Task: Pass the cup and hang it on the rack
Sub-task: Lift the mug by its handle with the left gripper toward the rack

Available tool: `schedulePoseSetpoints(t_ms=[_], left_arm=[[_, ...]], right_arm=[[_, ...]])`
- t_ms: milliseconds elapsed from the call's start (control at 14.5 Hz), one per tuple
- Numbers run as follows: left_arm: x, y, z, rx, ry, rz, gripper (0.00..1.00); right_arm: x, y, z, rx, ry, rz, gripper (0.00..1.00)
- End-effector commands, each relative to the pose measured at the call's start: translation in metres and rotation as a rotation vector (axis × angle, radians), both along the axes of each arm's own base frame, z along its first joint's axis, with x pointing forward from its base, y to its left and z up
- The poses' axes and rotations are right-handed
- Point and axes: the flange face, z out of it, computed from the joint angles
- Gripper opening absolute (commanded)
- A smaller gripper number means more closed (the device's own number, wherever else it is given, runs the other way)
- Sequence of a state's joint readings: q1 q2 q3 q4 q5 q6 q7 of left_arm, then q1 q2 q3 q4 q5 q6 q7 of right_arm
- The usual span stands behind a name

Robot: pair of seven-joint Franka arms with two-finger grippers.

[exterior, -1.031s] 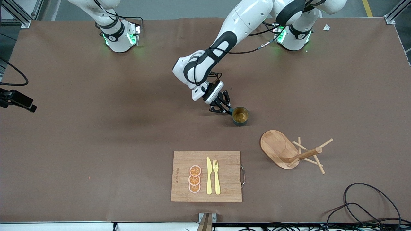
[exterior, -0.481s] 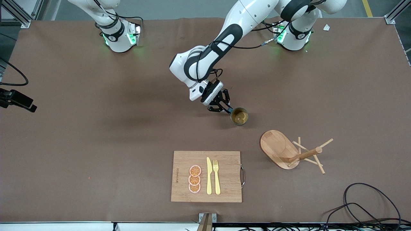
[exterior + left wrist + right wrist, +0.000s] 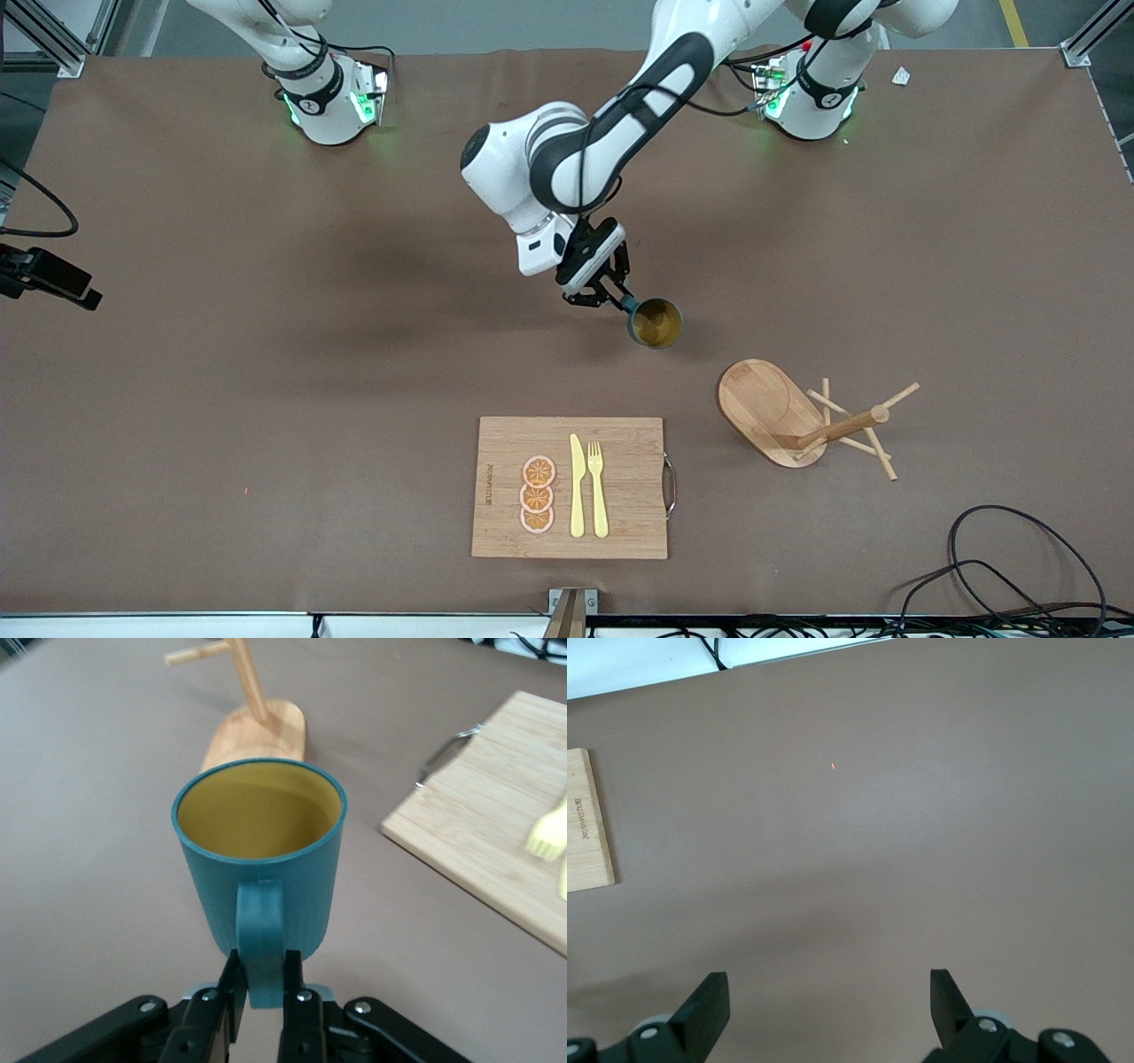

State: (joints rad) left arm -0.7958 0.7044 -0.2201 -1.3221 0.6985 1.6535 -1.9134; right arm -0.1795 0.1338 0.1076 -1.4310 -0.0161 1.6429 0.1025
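Cup (image 3: 656, 322) hangs over mid-bench, its handle clamped in your left hand (image 3: 609, 296). Nearer the front camera stands the rack (image 3: 791, 416), upright on the bench. Keep the cup level while passing. Your right hand (image 3: 829, 1003), fingers apart, waits over bare bench.

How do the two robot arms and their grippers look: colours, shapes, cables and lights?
Both arms are glossy white with rounded shells and black joint bands. Green lights glow at each base, and black cables run along the left arm. The left gripper has black linkage fingers below a white wrist block with a black camera. The right gripper shows black, widely spaced fingers with silver screws.
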Motion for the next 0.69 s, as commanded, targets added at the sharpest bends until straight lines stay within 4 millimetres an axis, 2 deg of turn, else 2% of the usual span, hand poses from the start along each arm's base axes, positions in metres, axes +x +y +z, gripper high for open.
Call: schedulePoseSetpoints(t_ms=[0, 138, 275, 412, 619], left_arm=[[0.025, 0.029, 0.076, -0.149, 0.073, -0.002, 0.00], [0.046, 0.058, 0.118, -0.215, 0.143, -0.035, 0.00], [0.075, 0.094, 0.151, -0.324, 0.181, -0.018, 0.00], [0.101, 0.125, 0.176, -0.470, 0.222, -0.004, 0.00], [0.137, 0.178, 0.198, -0.678, 0.277, 0.034, 0.00]], right_arm=[[-0.004, -0.001, 0.006, -0.012, -0.002, 0.002, 1.00], [-0.004, -0.001, 0.006, -0.012, -0.002, 0.002, 1.00], [-0.004, -0.001, 0.006, -0.012, -0.002, 0.002, 1.00], [-0.004, -0.001, 0.006, -0.012, -0.002, 0.002, 1.00], [-0.004, -0.001, 0.006, -0.012, -0.002, 0.002, 1.00]])
